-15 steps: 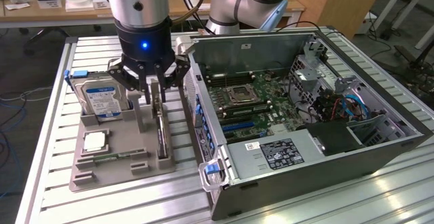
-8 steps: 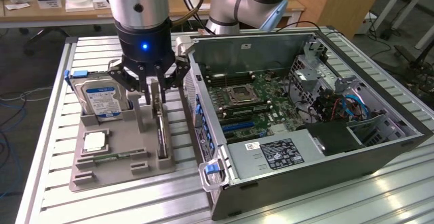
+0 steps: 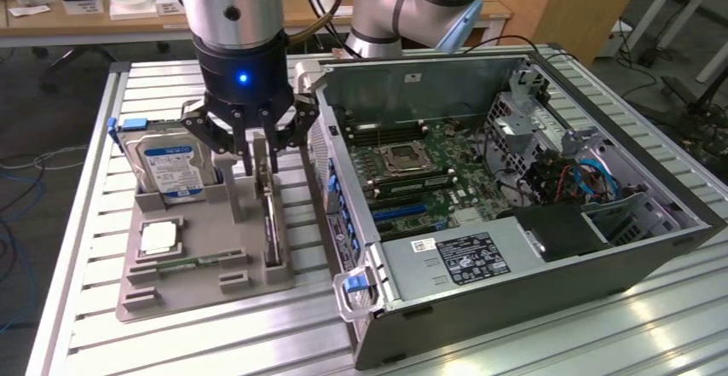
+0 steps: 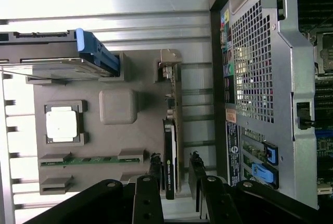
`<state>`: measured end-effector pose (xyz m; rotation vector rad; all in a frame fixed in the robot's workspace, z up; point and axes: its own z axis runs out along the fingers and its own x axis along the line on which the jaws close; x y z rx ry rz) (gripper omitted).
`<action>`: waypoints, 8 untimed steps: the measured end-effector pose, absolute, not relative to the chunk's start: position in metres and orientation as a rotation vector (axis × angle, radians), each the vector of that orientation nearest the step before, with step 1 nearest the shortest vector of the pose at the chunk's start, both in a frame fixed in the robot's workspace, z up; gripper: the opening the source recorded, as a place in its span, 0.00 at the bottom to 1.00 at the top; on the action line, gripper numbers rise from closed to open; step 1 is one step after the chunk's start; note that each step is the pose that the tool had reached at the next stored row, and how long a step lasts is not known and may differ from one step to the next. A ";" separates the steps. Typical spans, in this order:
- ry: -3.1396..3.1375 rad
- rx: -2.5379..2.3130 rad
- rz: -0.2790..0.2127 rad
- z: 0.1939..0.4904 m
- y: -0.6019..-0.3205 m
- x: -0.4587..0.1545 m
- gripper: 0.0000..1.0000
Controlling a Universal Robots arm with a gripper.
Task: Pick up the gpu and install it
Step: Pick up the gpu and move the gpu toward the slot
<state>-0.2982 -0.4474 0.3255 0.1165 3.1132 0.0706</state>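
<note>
Slatted metal surface carries a grey holder keeping the gpu upright on edge, so the hand can straddle it, released, a gap showing beside the card.

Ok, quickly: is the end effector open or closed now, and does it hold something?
End effector: open, straddling the upright gpu, not gripping it.
</note>
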 end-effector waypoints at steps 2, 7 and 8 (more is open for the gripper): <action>3.113 0.117 0.071 0.325 -0.447 -0.298 0.36; 3.113 0.117 0.071 0.321 -0.447 -0.298 0.36; 3.113 0.117 0.071 0.319 -0.447 -0.298 0.36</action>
